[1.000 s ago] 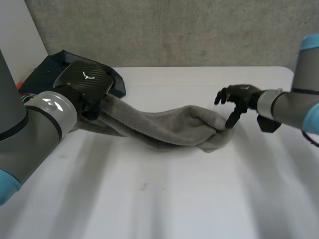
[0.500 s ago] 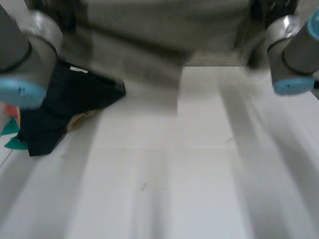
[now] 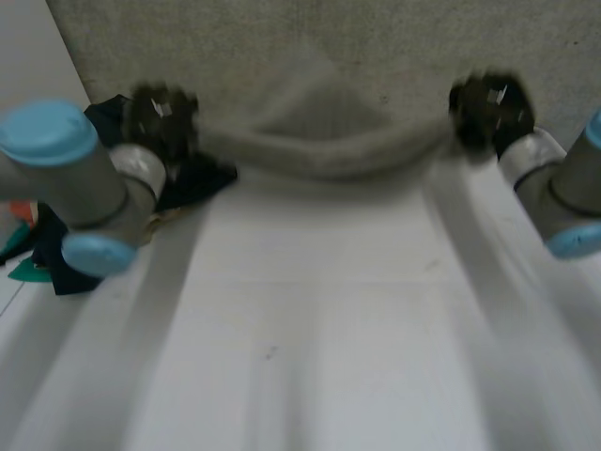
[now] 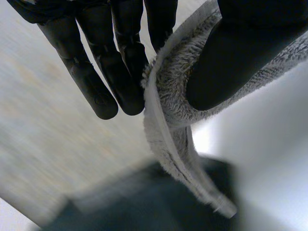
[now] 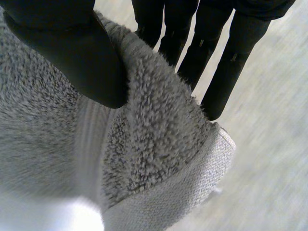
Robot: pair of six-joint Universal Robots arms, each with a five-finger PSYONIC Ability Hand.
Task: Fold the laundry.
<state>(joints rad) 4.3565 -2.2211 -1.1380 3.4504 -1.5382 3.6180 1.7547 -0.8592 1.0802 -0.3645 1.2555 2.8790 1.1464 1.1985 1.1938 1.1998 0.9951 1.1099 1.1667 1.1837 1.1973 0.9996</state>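
Towel (image 3: pixel 324 150) sagging between both hands, above the far side of the table (image 3: pixel 319 329).
Its long axis runs from left hand (image 3: pixel 160 117) to right hand (image 3: pixel 488 108); each pinches one end, seemingly a corner, between thumb and fingers.

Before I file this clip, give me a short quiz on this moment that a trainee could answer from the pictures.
1. True or false: the grey towel lies flat on the white table.
2. Pick one. The left hand is: A, open and clear of the towel; B, pinching the towel's edge between thumb and fingers; C, curled on nothing.
3. Fill the gap: the towel's other end is held by the ___.

Key
1. False: it hangs stretched between the two hands, sagging in the middle, off the table.
2. B.
3. The right hand, its thumb pressing the towel against its fingers.
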